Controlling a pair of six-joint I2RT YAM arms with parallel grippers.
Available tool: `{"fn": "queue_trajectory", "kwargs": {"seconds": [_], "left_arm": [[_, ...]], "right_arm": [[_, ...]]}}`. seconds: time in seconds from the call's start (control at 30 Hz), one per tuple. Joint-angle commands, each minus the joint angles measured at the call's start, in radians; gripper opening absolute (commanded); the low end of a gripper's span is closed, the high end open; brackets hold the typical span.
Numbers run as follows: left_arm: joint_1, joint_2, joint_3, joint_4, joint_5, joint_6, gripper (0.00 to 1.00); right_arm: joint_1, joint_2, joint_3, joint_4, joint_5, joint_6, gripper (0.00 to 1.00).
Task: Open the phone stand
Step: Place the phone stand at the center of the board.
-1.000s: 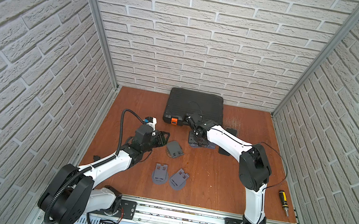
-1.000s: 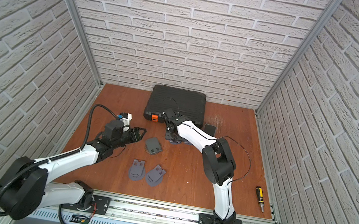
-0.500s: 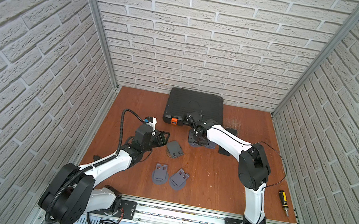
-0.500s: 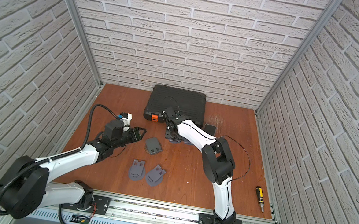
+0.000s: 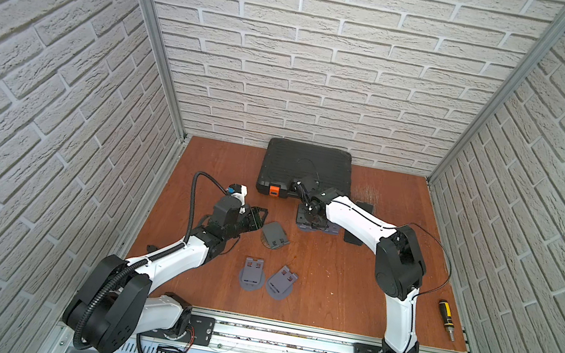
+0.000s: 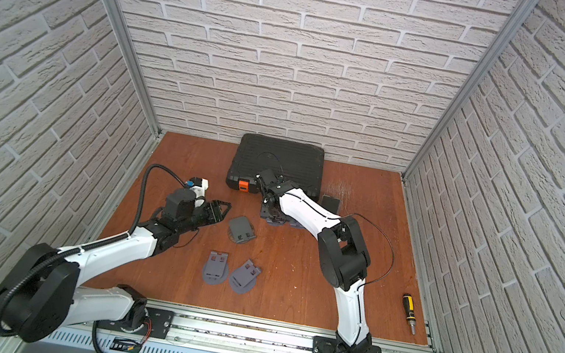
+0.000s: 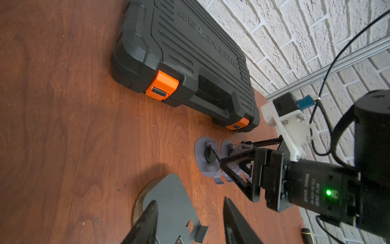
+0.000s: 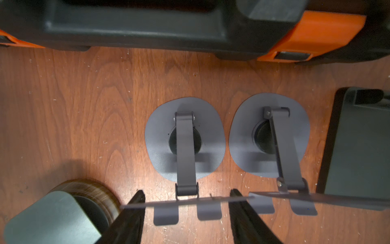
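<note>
The whole surface (image 5: 335, 271) is viewed from high above its front edge in both top views. Close, low views are given from each wrist; the black case (image 7: 190, 42) and an opened stand (image 8: 160, 135) are shared.

Wooden table (image 6: 297, 265) inside white brick walls. A black case (image 6: 279, 163) sits at the back. Just before it, the right gripper (image 6: 269, 211) reaches down over open stands (image 6: 275, 221). The left gripper (image 6: 221, 210) points at a tilted stand (image 6: 242, 230). Two folded stands (image 6: 216, 267) lie nearer the front, and a screwdriver (image 6: 409, 312) lies far right.
</note>
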Motion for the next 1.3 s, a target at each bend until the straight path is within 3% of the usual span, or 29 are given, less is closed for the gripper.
{"fn": "queue_trajectory", "kwargs": {"seconds": [0.0, 0.33, 0.77, 1.27], "left_arm": [[0.007, 0.003, 0.012, 0.051, 0.009, 0.001, 0.51], [0.007, 0.001, 0.009, 0.052, 0.01, 0.003, 0.51], [0.008, 0.0, 0.003, 0.057, 0.01, 0.001, 0.51], [0.007, 0.005, -0.001, 0.06, 0.012, 0.001, 0.51]], "right_arm": [[-0.007, 0.028, 0.0, -0.006, 0.001, 0.018, 0.42], [-0.008, 0.028, 0.0, -0.006, -0.007, 0.026, 0.59], [-0.007, 0.014, -0.004, -0.008, -0.007, 0.031, 0.71], [0.012, -0.059, -0.031, -0.008, -0.019, 0.025, 0.77]]}}
